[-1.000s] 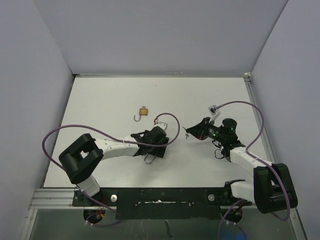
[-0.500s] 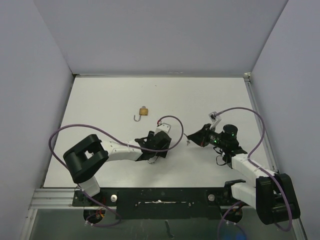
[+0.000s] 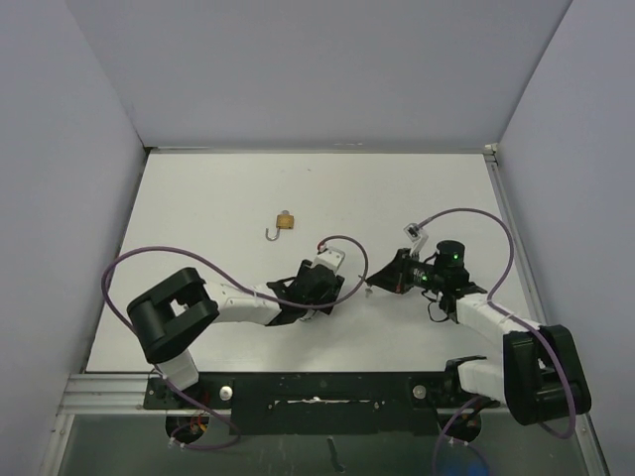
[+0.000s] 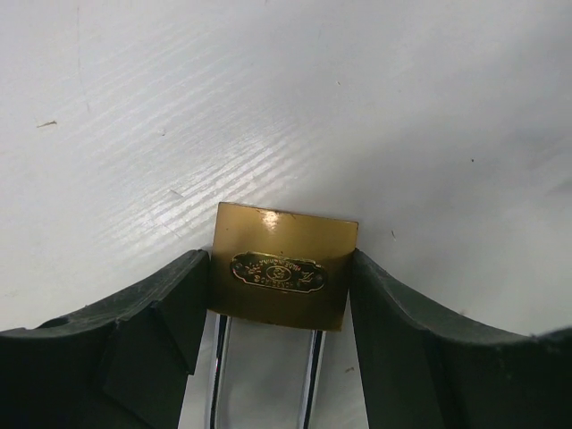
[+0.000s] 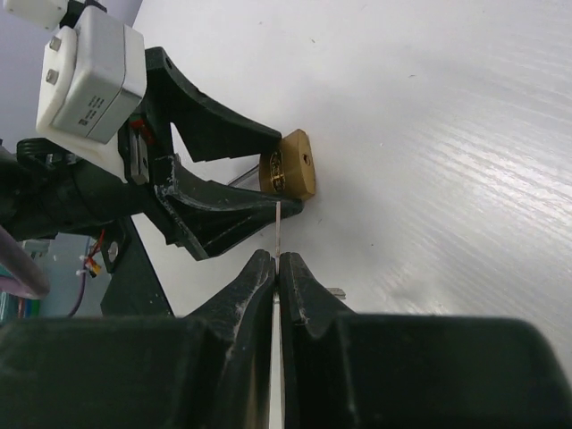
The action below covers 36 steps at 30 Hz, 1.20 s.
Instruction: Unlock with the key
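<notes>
Leaves a second padlock [image 3: 285,221] lying far back, shackle open. Nearer, clamps the brass padlock [image 4: 284,266] between both fingers of the left gripper [image 3: 319,291], bracing it low over the table [image 3: 198,198] with the keyhole [image 5: 306,162] facing right. Just right, pinches the key [image 5: 279,228] in the closed right gripper [image 5: 276,268], blade aimed leftward, apparently not yet inserted.

I see a white table [image 3: 198,198] filling mid-frame, plain lavender walls [image 3: 317,69] closing it in at top, left and right, a metal rail [image 3: 99,395] along the bottom.
</notes>
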Each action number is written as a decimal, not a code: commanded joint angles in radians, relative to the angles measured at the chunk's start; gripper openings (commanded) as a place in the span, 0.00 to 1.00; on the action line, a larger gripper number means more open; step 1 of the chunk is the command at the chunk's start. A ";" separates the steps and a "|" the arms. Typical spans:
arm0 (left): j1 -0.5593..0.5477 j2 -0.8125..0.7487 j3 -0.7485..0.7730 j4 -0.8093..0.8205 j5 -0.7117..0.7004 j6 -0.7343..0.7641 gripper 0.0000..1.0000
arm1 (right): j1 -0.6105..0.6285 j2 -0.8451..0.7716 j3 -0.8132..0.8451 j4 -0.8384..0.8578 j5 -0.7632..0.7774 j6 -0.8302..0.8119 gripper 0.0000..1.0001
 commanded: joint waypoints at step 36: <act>0.211 -0.301 -0.260 0.383 0.770 0.791 0.00 | 0.095 0.209 0.146 -0.035 -0.155 0.022 0.00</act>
